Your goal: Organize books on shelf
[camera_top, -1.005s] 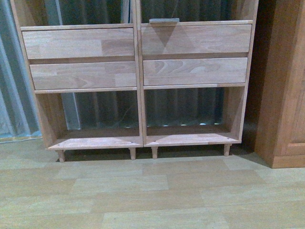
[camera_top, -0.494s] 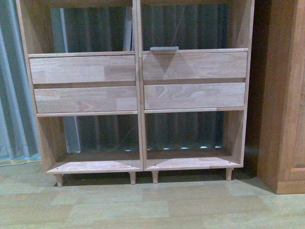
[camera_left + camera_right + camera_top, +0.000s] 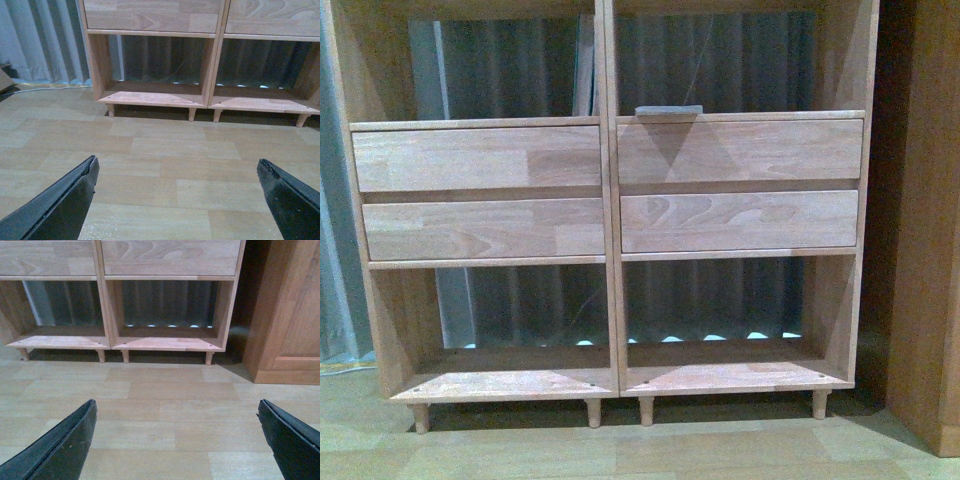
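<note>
The light-wood shelf (image 3: 610, 250) fills the front view, with four drawer fronts and open compartments above and below. A flat grey-teal book (image 3: 666, 110), seen edge-on, lies on the ledge above the right upper drawer. A pale upright strip (image 3: 585, 65) stands against the divider in the left upper compartment; I cannot tell whether it is the paperback. Neither gripper shows in the front view. My left gripper (image 3: 176, 161) is open and empty above the floor, facing the shelf's bottom compartments (image 3: 200, 102). My right gripper (image 3: 176, 402) is open and empty, also facing the shelf (image 3: 165, 342).
A darker orange-brown cabinet (image 3: 285, 320) stands right beside the shelf; its edge shows in the front view (image 3: 925, 230). Grey curtains (image 3: 45, 45) hang behind and to the left. The pale wood floor (image 3: 170, 405) lies between the grippers and the shelf.
The shelf has grown larger and dropped lower in the front view, showing more of the upper compartments. The flat book stays on its ledge.
</note>
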{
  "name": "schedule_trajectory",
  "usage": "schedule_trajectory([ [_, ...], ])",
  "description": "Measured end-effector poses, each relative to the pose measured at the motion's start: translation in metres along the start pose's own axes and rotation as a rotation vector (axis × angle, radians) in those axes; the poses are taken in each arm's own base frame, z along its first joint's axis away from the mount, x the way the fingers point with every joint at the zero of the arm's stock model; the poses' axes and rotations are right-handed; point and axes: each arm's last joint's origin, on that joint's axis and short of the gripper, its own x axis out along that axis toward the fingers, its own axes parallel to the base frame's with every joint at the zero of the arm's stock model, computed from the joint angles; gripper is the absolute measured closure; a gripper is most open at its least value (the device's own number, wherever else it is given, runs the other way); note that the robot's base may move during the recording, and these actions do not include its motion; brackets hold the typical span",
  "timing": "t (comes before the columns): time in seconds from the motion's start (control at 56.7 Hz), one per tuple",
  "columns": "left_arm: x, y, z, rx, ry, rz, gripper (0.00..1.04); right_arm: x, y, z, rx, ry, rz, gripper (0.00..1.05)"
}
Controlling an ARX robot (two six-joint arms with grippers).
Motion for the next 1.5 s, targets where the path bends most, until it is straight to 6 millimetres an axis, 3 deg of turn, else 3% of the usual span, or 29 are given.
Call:
schedule_trajectory([
  [1.499,0.0,0.0,0.0,0.0,0.0,0.0,0.07,-0.0001,0.0,0.0001,0.0,-0.001,0.0,0.07],
])
